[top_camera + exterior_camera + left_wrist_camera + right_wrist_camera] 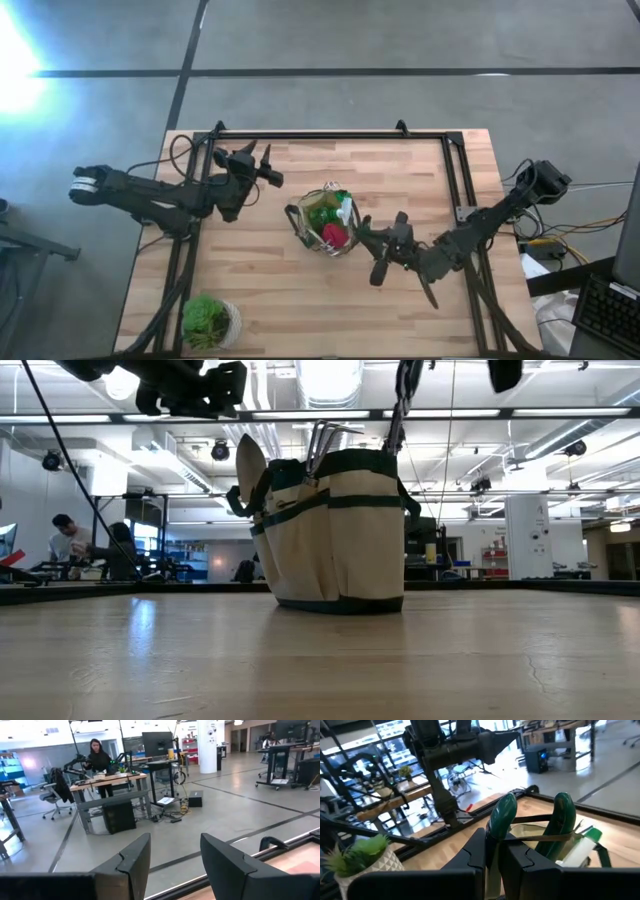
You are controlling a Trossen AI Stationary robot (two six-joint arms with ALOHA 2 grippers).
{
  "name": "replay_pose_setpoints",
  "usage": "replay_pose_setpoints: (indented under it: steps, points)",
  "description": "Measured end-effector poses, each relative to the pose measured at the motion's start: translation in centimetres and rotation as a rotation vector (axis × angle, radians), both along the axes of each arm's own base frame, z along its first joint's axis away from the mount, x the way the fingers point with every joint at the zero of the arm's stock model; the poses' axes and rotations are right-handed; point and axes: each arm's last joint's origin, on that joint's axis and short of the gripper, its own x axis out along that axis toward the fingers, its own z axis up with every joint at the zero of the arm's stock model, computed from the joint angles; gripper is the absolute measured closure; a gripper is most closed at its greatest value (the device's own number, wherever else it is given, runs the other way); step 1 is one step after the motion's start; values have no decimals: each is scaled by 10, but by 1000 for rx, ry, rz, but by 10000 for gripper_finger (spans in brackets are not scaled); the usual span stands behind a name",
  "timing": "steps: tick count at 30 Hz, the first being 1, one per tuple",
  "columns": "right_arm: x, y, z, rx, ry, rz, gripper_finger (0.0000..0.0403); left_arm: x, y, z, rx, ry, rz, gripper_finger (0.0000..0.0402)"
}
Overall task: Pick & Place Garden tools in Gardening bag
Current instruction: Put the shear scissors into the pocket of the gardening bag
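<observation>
The beige gardening bag [325,222] with dark trim stands upright on its base at the table's middle [335,530]. A trowel blade [250,465] and metal prongs [325,435] stick out of its pockets. A red tool [333,236] and a spray bottle [582,847] lie inside. My right gripper [362,238] is at the bag's right rim, shut beside a green-handled pruner [502,815]. My left gripper [268,170] is raised to the far left of the bag, open and empty [175,865]. My right gripper has one of the pruner's two green handles [496,837] just beyond its two fingers [475,855]. The fingers come from the table's right side toward the bag. The other handle [562,812] stands beside it, over the bag's open top. The pruner's far end is hidden.
A leafy green plant in a pale pot [210,320] stands at the table's near left corner. A black metal frame [330,135] runs along the table's far edge and sides. People and desks show in the room beyond the table.
</observation>
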Motion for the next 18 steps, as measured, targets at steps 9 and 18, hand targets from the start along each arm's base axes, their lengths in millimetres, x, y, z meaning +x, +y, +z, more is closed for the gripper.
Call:
replay_pose_setpoints:
  steps: [9, 18]
  points:
    - [1, 33, -6, -129, 41, -202, 385, 0, 0, -2, 33, 95, 1, 227]
    - [31, 53, -14, -182, 74, -276, 385, 0, 0, -2, 39, 110, 1, 227]
